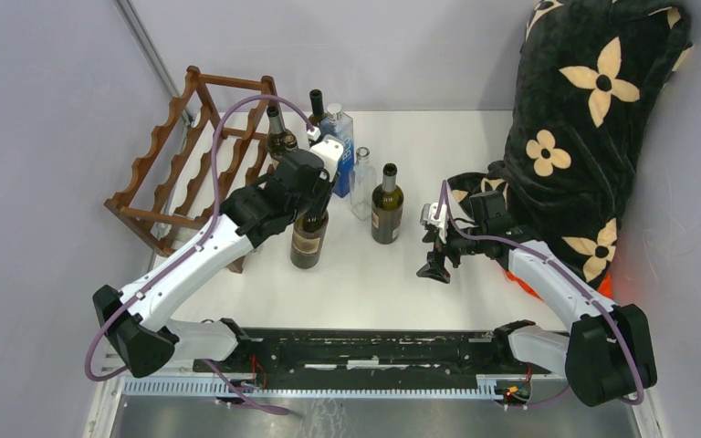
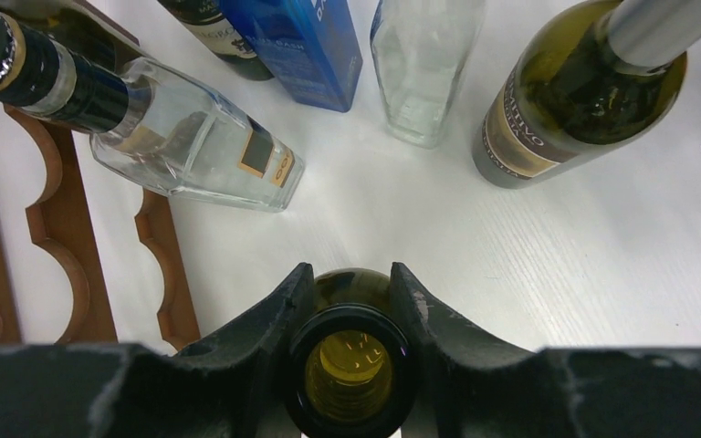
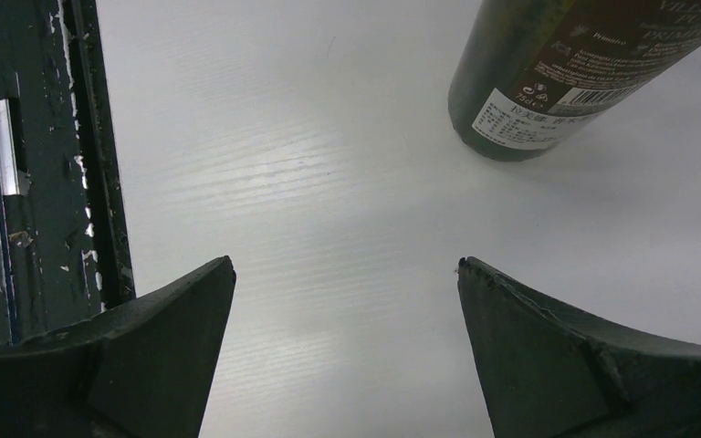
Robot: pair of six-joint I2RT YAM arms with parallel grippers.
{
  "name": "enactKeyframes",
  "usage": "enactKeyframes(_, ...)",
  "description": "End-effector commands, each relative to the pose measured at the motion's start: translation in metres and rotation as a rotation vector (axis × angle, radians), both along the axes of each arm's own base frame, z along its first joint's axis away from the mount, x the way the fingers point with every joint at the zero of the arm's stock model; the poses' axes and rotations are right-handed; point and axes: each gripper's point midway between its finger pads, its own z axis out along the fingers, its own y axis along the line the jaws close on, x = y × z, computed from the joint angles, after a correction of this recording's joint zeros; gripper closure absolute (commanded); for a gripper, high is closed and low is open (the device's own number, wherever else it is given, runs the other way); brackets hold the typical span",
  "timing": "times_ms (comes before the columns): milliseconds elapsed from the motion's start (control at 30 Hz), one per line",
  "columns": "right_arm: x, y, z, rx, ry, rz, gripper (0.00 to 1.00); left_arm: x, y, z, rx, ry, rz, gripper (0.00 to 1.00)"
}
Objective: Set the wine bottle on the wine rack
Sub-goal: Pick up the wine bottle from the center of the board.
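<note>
While our left fingers (image 2: 260, 324) are gripping the open neck of the dark olive-green glass wine bottle (image 1: 308, 245), which is hanging tilted over the white table (image 3: 329, 182) directly beneath them, we are judging the grasp as made and the lift as just begun. The dark reddish-brown wooden wine rack (image 2: 78, 283) with scalloped rails is sitting just to the left of those fingers. Our right fingers (image 3: 164, 347) are hanging spread wide, holding nothing. Next we are expecting to raise the bottle further, tip it level and carry it leftward into a scallop, avoiding the neighbouring bottles.
</note>
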Motion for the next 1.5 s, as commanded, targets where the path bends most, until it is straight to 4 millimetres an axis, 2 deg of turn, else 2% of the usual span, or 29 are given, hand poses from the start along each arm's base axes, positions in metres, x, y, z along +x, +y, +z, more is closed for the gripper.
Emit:
enactKeyframes(0, 0.006, 0.005, 0.008, 0.034, -0.020, 0.011, 0.02, 0.007, -0.004, 0.046, 0.014, -0.132, -0.040, 0.98)
enactKeyframes(900, 0.007, 0.004, 0.006, 0.025, -0.009, 0.011, 0.02, 0.012, 0.000, 0.029, 0.290, -0.156, -0.122, 0.98)
enactKeyframes(1467, 0.007, 0.004, 0.004, 0.024, -0.007, 0.010, 0.02, 0.032, 0.001, 0.016, 0.465, -0.224, -0.188, 0.98)
